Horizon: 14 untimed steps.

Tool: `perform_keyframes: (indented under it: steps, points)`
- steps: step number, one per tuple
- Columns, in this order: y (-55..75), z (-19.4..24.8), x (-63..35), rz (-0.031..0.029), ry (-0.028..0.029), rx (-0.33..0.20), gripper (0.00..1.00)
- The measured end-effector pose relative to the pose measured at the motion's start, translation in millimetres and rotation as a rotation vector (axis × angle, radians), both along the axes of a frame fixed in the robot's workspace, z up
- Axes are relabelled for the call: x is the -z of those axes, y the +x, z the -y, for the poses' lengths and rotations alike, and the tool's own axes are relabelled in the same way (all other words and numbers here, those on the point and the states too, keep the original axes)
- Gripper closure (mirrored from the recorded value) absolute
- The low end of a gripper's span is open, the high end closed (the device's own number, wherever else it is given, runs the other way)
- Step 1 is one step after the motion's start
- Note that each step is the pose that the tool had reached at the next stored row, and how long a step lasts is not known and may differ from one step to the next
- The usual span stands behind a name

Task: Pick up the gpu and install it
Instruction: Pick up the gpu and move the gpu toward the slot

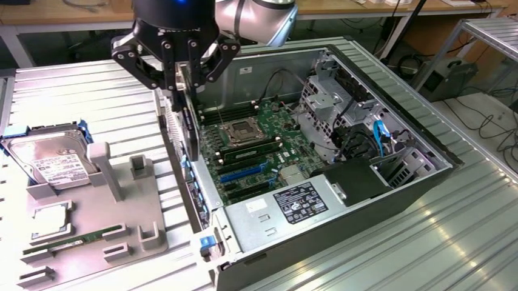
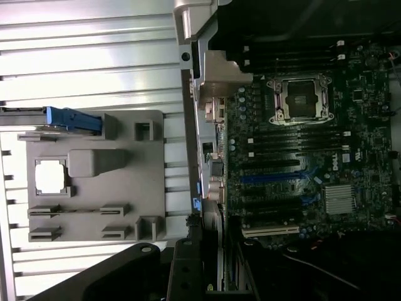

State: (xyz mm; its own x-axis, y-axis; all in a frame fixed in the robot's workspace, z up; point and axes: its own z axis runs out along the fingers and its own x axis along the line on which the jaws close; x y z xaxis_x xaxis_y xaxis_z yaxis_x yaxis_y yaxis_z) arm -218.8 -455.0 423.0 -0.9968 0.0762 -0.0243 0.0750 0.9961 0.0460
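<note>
Gripping the gpu (image 1: 191, 133) by its top end, the claw (image 1: 186, 83) held it hanging upright beside the case's (image 1: 396, 91) rear wall, motherboard (image 1: 259, 154) slots near.

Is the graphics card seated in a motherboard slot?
No, the graphics card hangs from the gripper above the computer case edge.

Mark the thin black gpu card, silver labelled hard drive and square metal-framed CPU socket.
gpu card (image 1: 189, 124): exterior view, edge-on body.
hard drive (image 1: 57, 163): exterior view, white label.
CPU socket (image 2: 299, 98): wrist view, centre.
</note>
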Motion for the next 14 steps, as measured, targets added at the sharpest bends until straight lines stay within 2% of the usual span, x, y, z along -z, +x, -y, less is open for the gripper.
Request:
perform_keyframes:
  steps: [14]
  points:
    - [7.0,0.0,0.0,0.0000,0.0000,0.000,0.74]
